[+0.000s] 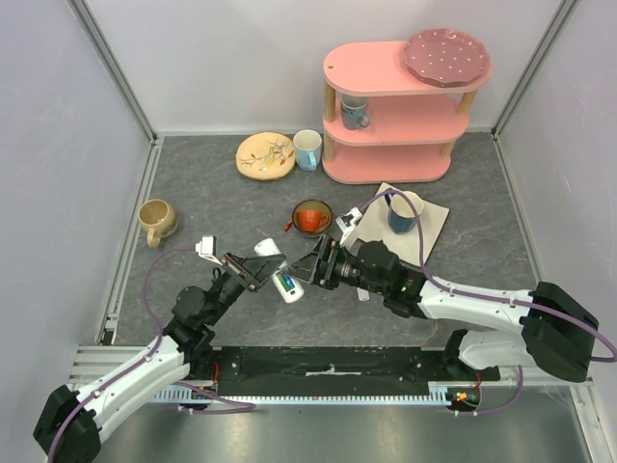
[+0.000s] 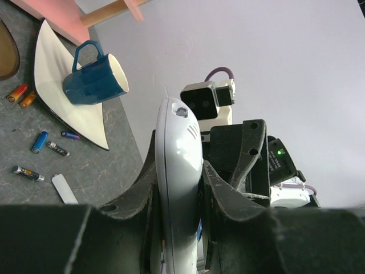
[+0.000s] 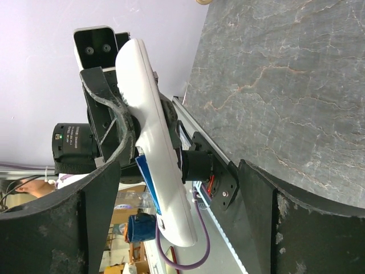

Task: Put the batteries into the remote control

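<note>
My left gripper (image 1: 258, 273) is shut on the remote control (image 1: 286, 287), a slim white bar held above the table near the front. In the left wrist view the remote control (image 2: 178, 154) stands upright between the black fingers (image 2: 225, 188). A blue and a green battery (image 1: 285, 282) sit in its slot, and show as a blue strip (image 3: 146, 174) along its side in the right wrist view. My right gripper (image 1: 313, 265) faces the remote control (image 3: 151, 131) with its jaws wide apart and nothing touching them. Several loose batteries (image 2: 39, 141) lie on the table beside a white cover strip (image 2: 64, 189).
A blue cup (image 1: 403, 212) stands on a white plate (image 1: 431, 219) behind my right arm. An orange cup in a dark bowl (image 1: 310, 218), a tan mug (image 1: 156, 220), a patterned plate (image 1: 265, 155) and a pink shelf (image 1: 395, 106) stand further back.
</note>
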`<control>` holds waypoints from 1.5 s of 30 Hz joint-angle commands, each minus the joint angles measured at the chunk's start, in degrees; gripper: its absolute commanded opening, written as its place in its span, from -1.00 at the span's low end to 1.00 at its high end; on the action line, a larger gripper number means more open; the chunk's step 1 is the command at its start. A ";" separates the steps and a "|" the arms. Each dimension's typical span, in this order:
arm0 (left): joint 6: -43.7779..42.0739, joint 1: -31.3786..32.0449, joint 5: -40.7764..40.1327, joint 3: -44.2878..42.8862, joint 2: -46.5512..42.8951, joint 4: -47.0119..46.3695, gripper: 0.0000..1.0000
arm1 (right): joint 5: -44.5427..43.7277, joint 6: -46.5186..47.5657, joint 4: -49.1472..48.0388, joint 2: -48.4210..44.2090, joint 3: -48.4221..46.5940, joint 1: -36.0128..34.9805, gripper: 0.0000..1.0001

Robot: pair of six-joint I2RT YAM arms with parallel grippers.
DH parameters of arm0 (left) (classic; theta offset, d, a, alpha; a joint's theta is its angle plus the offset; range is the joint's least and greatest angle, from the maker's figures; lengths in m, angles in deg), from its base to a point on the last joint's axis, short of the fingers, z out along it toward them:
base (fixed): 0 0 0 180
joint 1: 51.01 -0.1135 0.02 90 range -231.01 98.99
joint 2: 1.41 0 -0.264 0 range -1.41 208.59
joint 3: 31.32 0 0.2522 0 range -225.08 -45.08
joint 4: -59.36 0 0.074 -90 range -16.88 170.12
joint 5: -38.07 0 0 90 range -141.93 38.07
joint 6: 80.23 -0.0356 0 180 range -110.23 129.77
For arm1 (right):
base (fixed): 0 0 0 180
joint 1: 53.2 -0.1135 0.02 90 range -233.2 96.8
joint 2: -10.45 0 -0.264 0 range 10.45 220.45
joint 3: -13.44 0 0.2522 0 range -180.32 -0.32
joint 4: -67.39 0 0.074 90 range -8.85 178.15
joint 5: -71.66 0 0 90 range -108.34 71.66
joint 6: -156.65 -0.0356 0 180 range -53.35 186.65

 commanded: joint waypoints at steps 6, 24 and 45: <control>-0.77 -0.04 0.46 3.87 -0.21 -5.52 -0.96 | 1.74 -4.00 -7.16 2.14 1.32 1.00 0.81; -0.59 -0.04 0.55 3.78 -0.04 -6.04 -0.96 | 1.21 -4.61 -7.86 3.64 1.67 1.44 0.81; -0.94 -0.04 -0.86 1.76 -0.04 -7.36 -0.96 | 2.70 -6.02 -9.36 5.49 3.78 1.61 0.74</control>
